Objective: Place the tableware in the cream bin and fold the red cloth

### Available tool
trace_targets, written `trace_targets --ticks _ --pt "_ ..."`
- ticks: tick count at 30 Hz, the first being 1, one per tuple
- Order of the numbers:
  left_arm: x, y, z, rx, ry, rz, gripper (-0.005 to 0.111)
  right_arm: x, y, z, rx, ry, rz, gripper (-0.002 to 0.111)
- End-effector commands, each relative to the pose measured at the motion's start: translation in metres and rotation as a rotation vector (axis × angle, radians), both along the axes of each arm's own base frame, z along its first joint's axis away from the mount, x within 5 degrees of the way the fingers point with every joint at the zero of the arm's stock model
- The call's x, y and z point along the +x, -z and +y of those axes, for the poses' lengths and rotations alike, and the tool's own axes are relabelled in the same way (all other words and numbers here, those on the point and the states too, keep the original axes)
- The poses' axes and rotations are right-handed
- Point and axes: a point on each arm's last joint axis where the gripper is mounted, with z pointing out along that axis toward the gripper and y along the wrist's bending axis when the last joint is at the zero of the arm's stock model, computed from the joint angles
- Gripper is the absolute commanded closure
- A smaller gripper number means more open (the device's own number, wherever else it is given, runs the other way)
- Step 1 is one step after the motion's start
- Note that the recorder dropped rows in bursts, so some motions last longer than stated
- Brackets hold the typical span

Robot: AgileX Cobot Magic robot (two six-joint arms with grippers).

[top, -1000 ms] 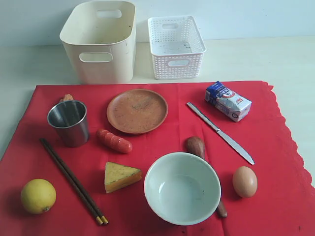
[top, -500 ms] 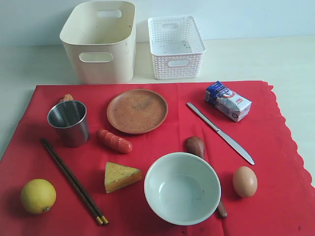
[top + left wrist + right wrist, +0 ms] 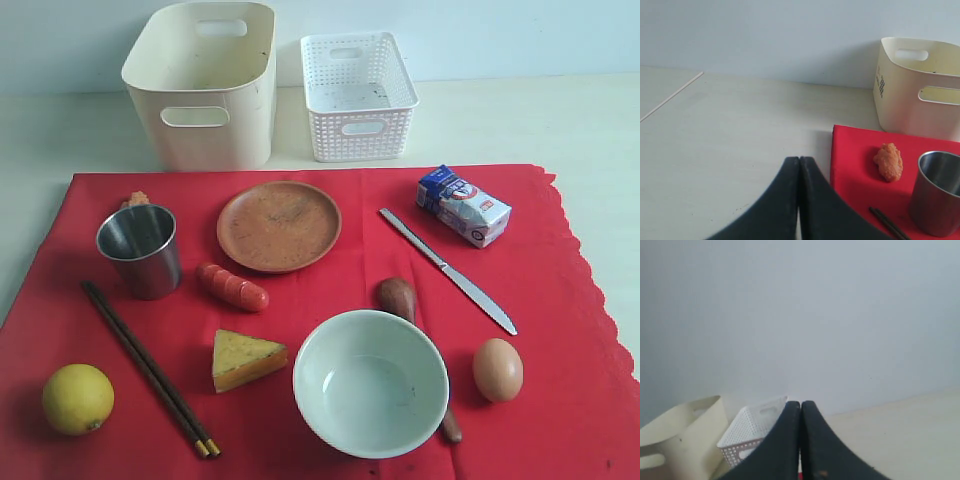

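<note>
**Nothing Has Moved Yet**

Nothing on the red cloth [image 3: 560, 300] has changed place in the last second. All the things lie just as they did. So the job has not really started. No dish is in the cream bin [image 3: 205, 85] yet, and the cloth is flat, not folded.

The left claw [image 3: 799, 200] is clenched tight, with its two fingers pressed together and nothing between them. It hangs over the bare counter [image 3: 740, 140], just beside the edge of the cloth. The steel cup [image 3: 937, 192] is the nearest dish to it, a little way ahead on the cloth. An orange food lump [image 3: 888, 161] sits just past the cup. The cream bin stands farther on, beyond them both.

The right claw [image 3: 801, 440] is clenched too, and it grasps nothing. It points up toward the wall [image 3: 840, 315]. The white basket [image 3: 752, 432] and the cream bin are ahead of it and lower down, well apart from it.

No claw shows in the wide view. There the brown plate [image 3: 278, 225], pale bowl [image 3: 370, 382], knife [image 3: 447, 270], wooden spoon [image 3: 398, 297] and chopsticks [image 3: 150, 368] wait on the cloth with the cup.

I think the cup should go first, since it is close to the left claw. That claw must open before it can pick anything up. The cloth can only be folded once everything is off it.
</note>
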Motion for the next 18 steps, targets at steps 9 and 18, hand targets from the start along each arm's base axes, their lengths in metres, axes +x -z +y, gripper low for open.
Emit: trace_targets --ticks 9,18 --pt "0.0 -0.001 0.0 -0.001 -0.003 -0.011 0.105 0.003 -0.033 0.0 0.034 0.006 -0.045 0.108" --pt "0.0 -0.001 0.0 -0.001 -0.003 -0.011 0.105 0.058 -0.023 0.015 -0.074 -0.01 0.371 0.108"
